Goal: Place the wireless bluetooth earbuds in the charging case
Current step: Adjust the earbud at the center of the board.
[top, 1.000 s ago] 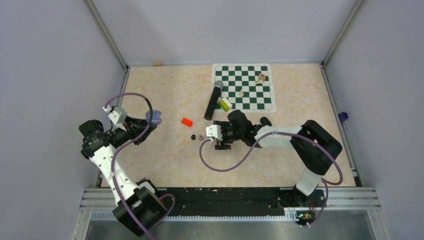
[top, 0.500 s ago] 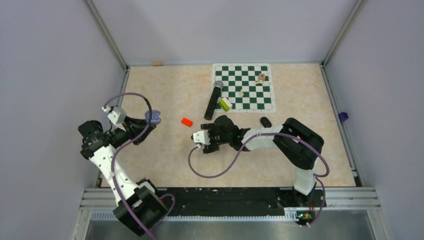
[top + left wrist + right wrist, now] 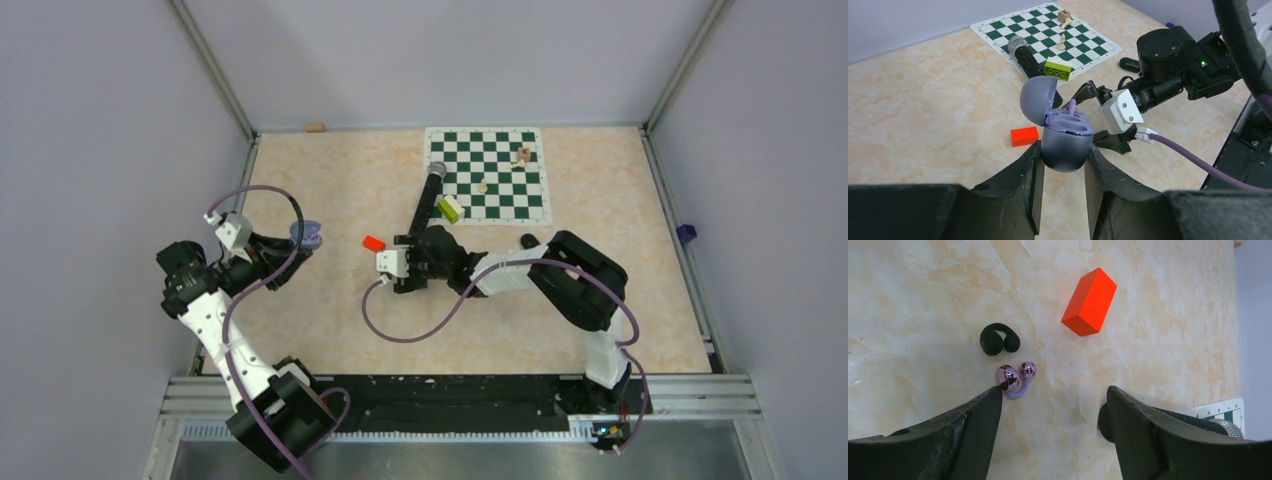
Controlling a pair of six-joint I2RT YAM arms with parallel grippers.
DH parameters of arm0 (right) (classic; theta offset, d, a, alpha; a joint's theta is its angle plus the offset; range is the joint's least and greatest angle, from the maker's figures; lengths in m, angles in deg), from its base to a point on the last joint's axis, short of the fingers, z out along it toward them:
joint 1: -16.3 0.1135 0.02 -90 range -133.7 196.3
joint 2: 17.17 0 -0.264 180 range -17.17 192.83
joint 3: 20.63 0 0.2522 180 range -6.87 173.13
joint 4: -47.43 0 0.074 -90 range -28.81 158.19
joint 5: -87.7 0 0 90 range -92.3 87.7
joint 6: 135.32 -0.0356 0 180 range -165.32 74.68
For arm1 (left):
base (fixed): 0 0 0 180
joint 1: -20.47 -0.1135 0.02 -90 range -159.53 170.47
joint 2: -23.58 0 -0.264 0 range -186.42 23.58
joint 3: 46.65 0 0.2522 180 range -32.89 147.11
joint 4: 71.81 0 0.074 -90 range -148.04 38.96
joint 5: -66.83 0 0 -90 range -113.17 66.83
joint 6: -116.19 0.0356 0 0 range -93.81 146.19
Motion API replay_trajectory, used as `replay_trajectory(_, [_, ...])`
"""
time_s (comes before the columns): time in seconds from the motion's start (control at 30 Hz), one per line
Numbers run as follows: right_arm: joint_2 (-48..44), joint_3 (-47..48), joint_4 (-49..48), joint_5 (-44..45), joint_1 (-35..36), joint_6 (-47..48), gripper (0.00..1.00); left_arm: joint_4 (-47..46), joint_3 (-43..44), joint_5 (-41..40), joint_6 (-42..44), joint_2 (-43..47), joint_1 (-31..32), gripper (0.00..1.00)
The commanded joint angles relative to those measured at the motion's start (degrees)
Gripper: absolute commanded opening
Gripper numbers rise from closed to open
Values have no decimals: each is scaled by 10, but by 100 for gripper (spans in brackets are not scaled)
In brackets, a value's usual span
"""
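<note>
Lavender and glossy, the egg-shaped charging case sat clamped in the left gripper at the left side, lid hinged open; whether any bud was seated inside could not be told. Further right, the black earbud and purple earbud lay just beside each other on the table, not yet picked up. The right gripper hung over them, spread wide and empty, so the inserting looked undone.

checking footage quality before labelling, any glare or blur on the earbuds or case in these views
Right wrist: purple earbud sharp, with small bright glints; black earbud sharp, no glare. Left wrist: case in focus, soft sheen only. Top external: earbuds not visible.
</note>
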Motion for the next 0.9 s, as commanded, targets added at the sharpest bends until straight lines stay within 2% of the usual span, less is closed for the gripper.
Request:
replay_trajectory(0.0, [13, 27, 4, -10, 6, -11, 76, 1, 6, 88, 10, 10, -6, 0])
replay_trajectory(0.2, [4, 50, 84, -97, 6, -18, 69, 1, 6, 87, 11, 8, -5, 0])
replay_trajectory(0.57, [83, 178, 221, -119, -15, -74, 52, 1, 7, 88, 8, 12, -6, 0])
replay_trajectory(0.77, [89, 186, 265, -148, -36, -59, 44, 1, 7, 88, 8, 11, -7, 0])
replay_trajectory(0.87, [81, 180, 289, -175, -45, -52, 44, 1, 7, 88, 8, 9, -7, 0])
